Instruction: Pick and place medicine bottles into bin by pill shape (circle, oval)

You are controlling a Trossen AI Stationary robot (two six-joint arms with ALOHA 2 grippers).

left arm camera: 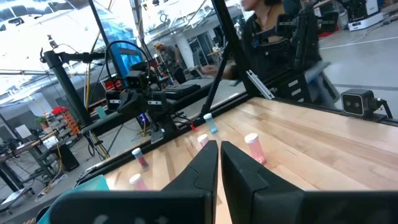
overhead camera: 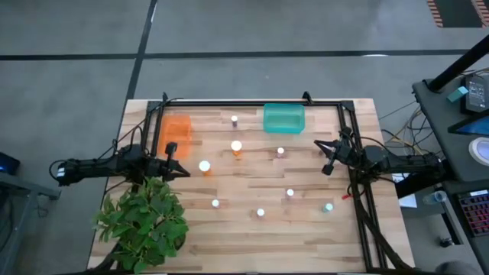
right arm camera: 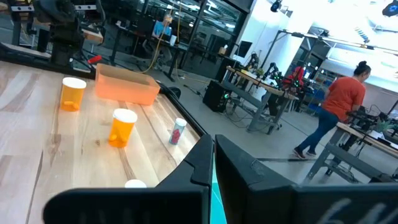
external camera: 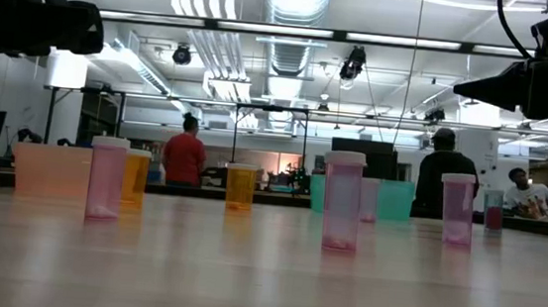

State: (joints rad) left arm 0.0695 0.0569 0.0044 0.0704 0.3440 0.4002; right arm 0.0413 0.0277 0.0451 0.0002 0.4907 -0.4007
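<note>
Wooden table (overhead camera: 306, 229) carried upright bottles; the nearest bottle (overhead camera: 205, 166) stood just inboard of the left gripper (overhead camera: 182, 171), clenched empty; the right gripper (overhead camera: 327, 156), also clenched, sat farther off.

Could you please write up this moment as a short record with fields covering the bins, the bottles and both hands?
Orange bin: far left part of the table, nothing visible inside
Teal bin: far edge, right of centre, nothing visible inside
Medicine bottles: about nine, upright, scattered over the table, none in a bin
Left hand: shut, holding nothing, raised near the orange bin
Right hand: shut, holding nothing, raised at the right side
Plant: near left corner
</note>
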